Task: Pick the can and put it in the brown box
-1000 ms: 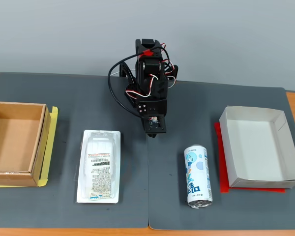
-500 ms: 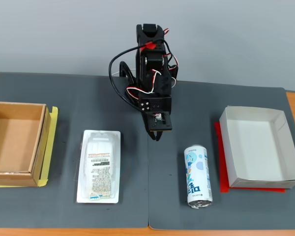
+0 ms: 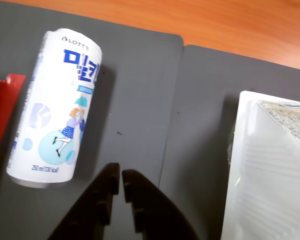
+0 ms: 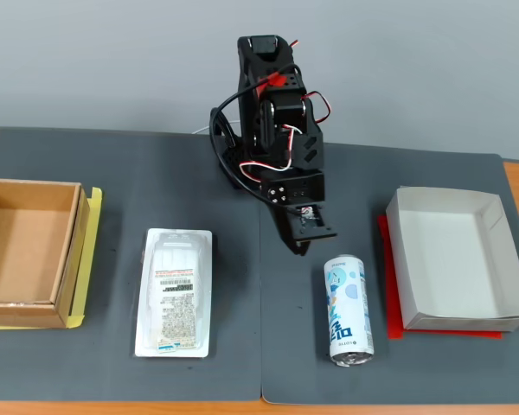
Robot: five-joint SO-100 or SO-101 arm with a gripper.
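Note:
The can point(image 4: 348, 309) lies on its side on the dark mat, white with light-blue graphics and blue lettering; in the wrist view the can point(image 3: 57, 106) fills the upper left. The brown box point(image 4: 28, 251) sits empty at the far left of the fixed view. My gripper point(image 3: 118, 176) is shut with nothing in it, its black fingers point(image 3: 104, 200) rising from the wrist view's bottom edge just right of the can's near end. In the fixed view the gripper point(image 4: 299, 248) hangs above the mat, up and left of the can.
A flat white plastic package point(image 4: 175, 292) with a barcode label lies between the box and the can; its edge point(image 3: 270, 170) shows at the right of the wrist view. A white paper box point(image 4: 455, 258) on a red sheet stands right of the can. The wooden table edge point(image 3: 230, 25) runs in front of the mat.
The arm has swung right and reached forward, bringing the gripper from the mat's middle toward the can's far end. The can, boxes and package have not moved.

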